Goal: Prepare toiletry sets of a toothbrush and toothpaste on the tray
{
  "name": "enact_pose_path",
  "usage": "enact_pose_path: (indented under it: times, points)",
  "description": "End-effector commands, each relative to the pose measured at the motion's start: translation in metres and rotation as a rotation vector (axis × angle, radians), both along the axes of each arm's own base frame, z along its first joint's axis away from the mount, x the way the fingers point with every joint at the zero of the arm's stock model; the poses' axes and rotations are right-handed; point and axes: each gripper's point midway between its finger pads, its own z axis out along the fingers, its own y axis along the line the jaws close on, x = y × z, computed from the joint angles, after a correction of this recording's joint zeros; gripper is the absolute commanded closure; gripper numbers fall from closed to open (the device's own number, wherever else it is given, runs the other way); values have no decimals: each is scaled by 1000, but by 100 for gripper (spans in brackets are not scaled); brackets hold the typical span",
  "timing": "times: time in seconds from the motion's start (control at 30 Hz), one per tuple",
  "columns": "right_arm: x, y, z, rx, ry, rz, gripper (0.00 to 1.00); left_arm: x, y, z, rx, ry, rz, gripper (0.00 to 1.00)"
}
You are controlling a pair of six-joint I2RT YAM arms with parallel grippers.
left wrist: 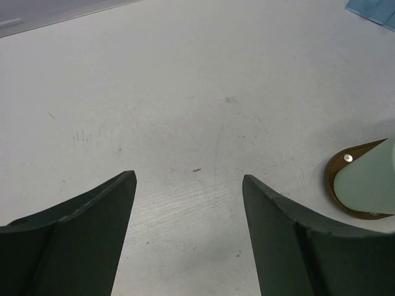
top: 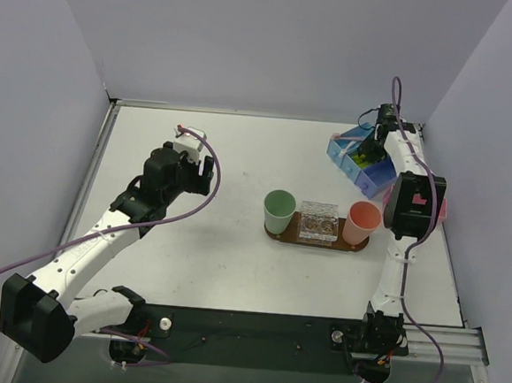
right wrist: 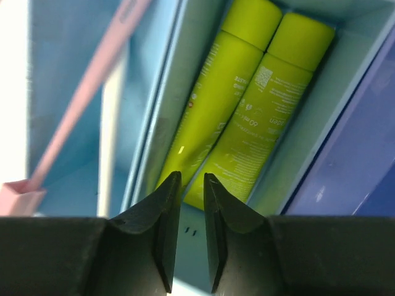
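A: How far along is the task?

B: At the beginning, I think. The tray [top: 316,243] carries a green cup [top: 278,209], a clear box [top: 319,221] and an orange cup [top: 363,219], but no set that I can see.

A: Where is the toothpaste [right wrist: 247,111]?

B: Two tubes lie side by side in the blue bin [top: 364,169]. The right hand [right wrist: 192,185] hangs just above them, jaws a little apart, holding nothing.

A: And the left hand [left wrist: 188,185]?

B: Wide open and empty, above the counter [top: 223,153] beside the tray.
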Motion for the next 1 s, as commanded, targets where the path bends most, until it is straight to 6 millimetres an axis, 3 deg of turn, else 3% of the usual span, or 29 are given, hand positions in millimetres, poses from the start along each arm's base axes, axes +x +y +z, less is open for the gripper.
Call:
enact_pose_path:
  times: [0.0, 0.2, 0.33, 0.43, 0.6, 0.77, 0.97]
  points:
    - [-7, -4, -8, -71, 60, 22, 80, 8, 1, 15, -15, -58, 12, 20]
    - [-17, -16, -21, -139, 107, 23, 68, 16, 4, 1, 9, -58, 28, 20]
    - [-12, -10, -27, -103, 105, 20, 62, 34, 11, 13, -122, -105, 94, 20]
    - [-12, -15, -34, -98, 113, -34, 61, 48, 14, 20, -244, -103, 163, 20]
    - [-16, -9, -48, 37, 129, -139, 65, 63, 16, 12, -285, -45, 231, 20]
    - [-36, -4, -60, 93, 176, -247, 69, 50, 22, -4, -196, 81, 238, 20]
    - [-54, -5, -69, 100, 241, -341, 69, 37, 38, 1, -147, 170, 281, 20]
